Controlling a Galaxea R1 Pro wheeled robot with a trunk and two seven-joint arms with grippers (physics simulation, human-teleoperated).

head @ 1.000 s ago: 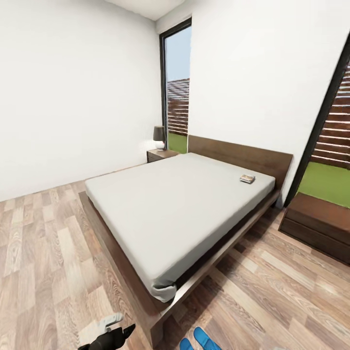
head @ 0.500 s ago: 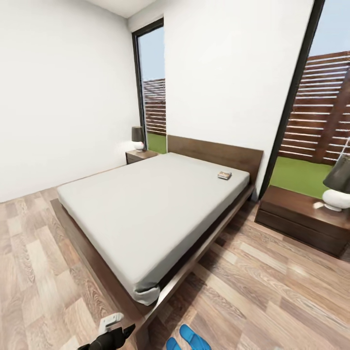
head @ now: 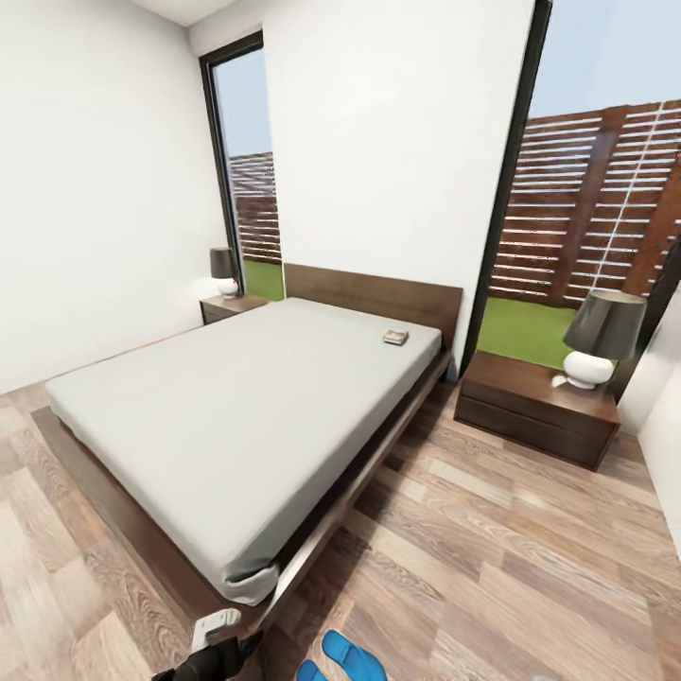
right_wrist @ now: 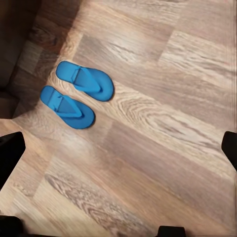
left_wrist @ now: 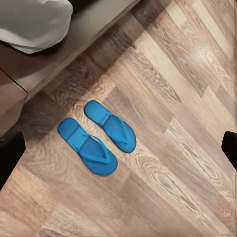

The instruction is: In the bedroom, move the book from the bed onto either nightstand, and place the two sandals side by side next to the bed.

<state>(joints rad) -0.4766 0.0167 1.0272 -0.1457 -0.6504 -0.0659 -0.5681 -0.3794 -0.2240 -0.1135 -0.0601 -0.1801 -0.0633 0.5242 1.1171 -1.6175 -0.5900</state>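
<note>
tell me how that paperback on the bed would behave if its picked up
The paperback looks small and thin, so probably light. Lying flat on the pale mattress, it likely won't roll or tip. A soft cover may flex if pinched at one edge, and pages could fan open.

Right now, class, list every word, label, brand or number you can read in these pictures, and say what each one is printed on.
None can be read.
Book on the bed: its cover is too small and blurred to read in the head view.
Sandals: plain blue, no brand or mark visible in either wrist view.
Nightstand, lamp: no text visible.
</note>
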